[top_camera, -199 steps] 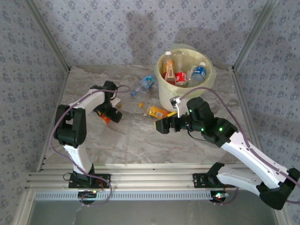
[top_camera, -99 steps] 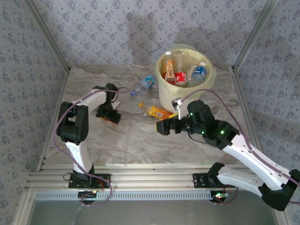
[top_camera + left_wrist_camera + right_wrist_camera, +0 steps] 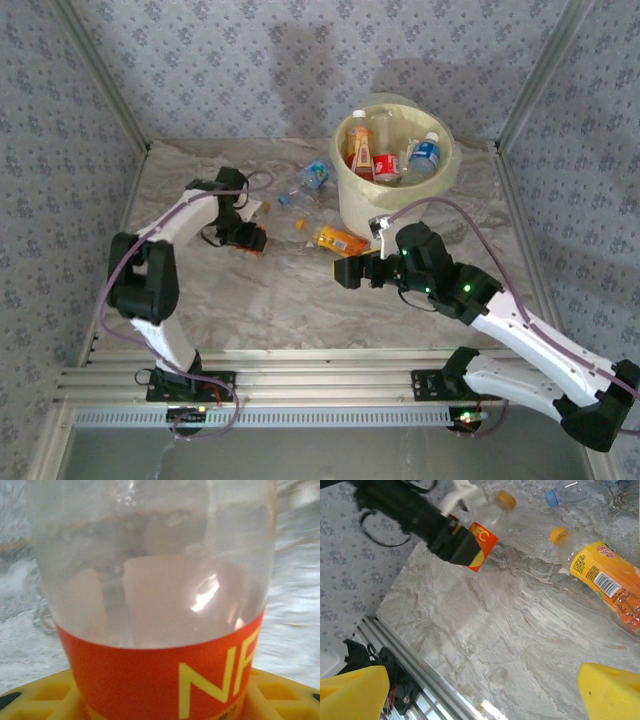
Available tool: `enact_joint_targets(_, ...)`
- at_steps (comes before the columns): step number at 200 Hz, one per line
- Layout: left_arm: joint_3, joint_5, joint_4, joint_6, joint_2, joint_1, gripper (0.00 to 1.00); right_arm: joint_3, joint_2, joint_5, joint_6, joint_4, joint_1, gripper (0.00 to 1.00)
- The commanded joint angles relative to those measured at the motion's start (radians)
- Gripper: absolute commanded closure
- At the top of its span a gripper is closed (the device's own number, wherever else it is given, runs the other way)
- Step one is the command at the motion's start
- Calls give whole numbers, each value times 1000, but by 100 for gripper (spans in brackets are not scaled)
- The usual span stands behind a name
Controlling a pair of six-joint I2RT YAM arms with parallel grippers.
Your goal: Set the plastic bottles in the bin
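While the left fingers (image 3: 35,700) pinch a red-labelled bottle (image 3: 160,605), the right fingers (image 3: 355,692) stand spread wide. An orange-labelled bottle (image 3: 600,577) lies on the surface (image 3: 495,630).

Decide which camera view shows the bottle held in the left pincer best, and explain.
The right wrist view: the bottle appears nearly whole, orange cap to red label, clamped in the left pincer. The left wrist view crops it to clear body and label; the top view makes it a small red patch.
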Motion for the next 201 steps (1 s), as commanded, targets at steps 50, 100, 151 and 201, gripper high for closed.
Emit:
enact_joint_targets(50,-132,627,437,-98,-330,-157,49,10,33,68,152,232,-18,1)
enact_joint_targets(100,-65,798,543,-121,-322,-280,49,130,78,-45,116,260,-67,1)
enact_joint_targets(151,-106,861,635,-139,-337,-334,49,185,109,-91,99,248,-86,7)
enact_joint_targets(201,-83,863,578,-90,-344,-345,49,189,134,-121,99,253,-90,22)
